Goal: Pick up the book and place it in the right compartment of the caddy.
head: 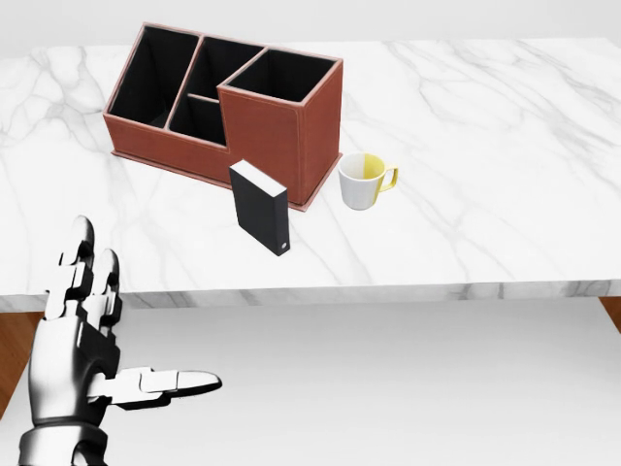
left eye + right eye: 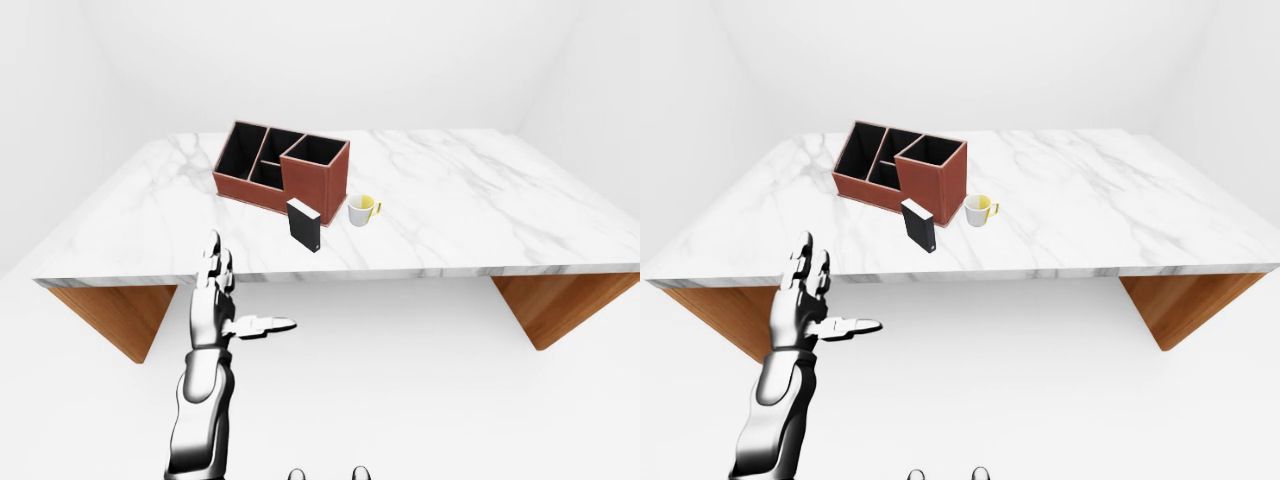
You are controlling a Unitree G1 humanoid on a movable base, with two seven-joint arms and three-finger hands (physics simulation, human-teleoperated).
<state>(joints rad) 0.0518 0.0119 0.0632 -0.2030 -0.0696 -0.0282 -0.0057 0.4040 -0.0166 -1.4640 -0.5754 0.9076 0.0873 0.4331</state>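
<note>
- White marble table (image 1: 505,146) carries the caddy (image 1: 233,107), cup (image 1: 361,182) and upright black book (image 1: 260,207).
- Left hand (image 1: 82,340), fingers spread and empty, is at the table edge, well left of the book.

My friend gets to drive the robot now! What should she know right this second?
Left hand: open, empty, held at the table's near edge, at the head view's lower left, touching nothing.
Right hand: not in view.
Book: black, standing upright on the marble table, just below the caddy in the head view. A mug stands to the book's right.
Done: nothing yet; the book is ungrasped and the caddy's right compartment looks empty.
Left: reach the book, grip it, lift it, drop it into the right compartment.
</note>
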